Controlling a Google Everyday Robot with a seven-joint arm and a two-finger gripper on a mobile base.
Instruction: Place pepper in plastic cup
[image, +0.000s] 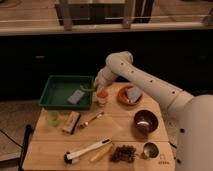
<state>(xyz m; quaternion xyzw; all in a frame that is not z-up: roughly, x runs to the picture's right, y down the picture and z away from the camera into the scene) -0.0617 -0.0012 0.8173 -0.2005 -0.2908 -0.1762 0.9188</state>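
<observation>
The small yellowish-green pepper (88, 88) hangs at the tip of my gripper (94, 86), over the right edge of the green tray (59, 86). The gripper looks shut on it and is held above the table. The pale-green plastic cup (52, 118) stands upright at the table's left, in front of the tray, well to the lower left of the gripper. The whitish cup with an orange top (102, 96) stands just below and to the right of the gripper.
A grey sponge (76, 96) lies in the tray. An orange plate (123, 98), a dark bowl (145, 120), a metal cup (149, 149), a dark cluster (123, 152), a yellow stick (101, 152), a white brush (85, 150), a spoon (90, 120) and a tan block (70, 122) sit on the wooden table (117, 131).
</observation>
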